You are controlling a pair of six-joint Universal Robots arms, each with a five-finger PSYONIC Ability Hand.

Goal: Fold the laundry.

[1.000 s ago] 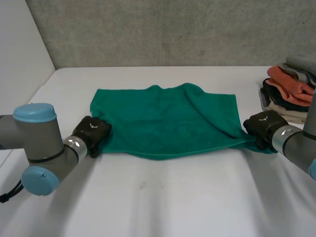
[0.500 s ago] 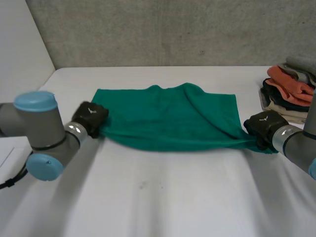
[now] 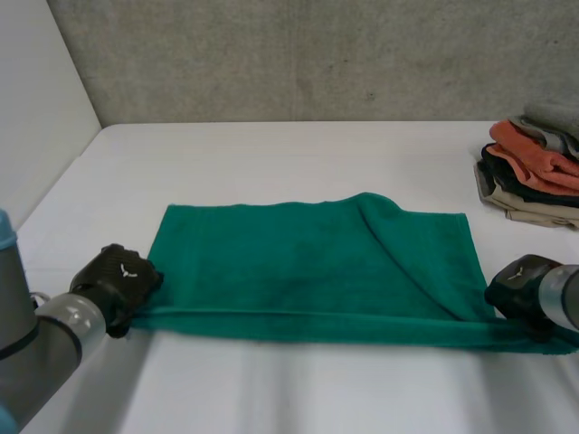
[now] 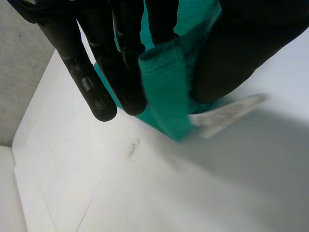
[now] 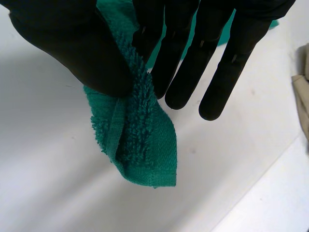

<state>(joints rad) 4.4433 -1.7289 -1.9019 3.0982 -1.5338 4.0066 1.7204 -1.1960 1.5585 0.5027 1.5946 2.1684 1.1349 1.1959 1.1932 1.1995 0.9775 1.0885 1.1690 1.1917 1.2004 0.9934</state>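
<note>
On a white table (image 3: 271, 149) before a grey wall (image 3: 317, 54), a green towel (image 3: 308, 267) lies spread across the middle, its near edge drawn taut between the robot's two hands. The left hand (image 3: 118, 276) has the near left corner. In its wrist view the straight fingers (image 4: 123, 72) and the thumb (image 4: 241, 48) pinch the hem between them, and a white label (image 4: 227, 112) sticks out of the cloth just beside the thumb. The right hand (image 3: 517, 285) has the near right corner, pinched likewise between thumb and fingers, with the corner's bunched tip hanging past the thumb above the table. A crease runs slantwise across the towel's right part, from the far edge towards the right hand. A pile of clothes (image 3: 534, 163), orange, dark, grey and beige, sits at the table's far right, apart from the towel.
</note>
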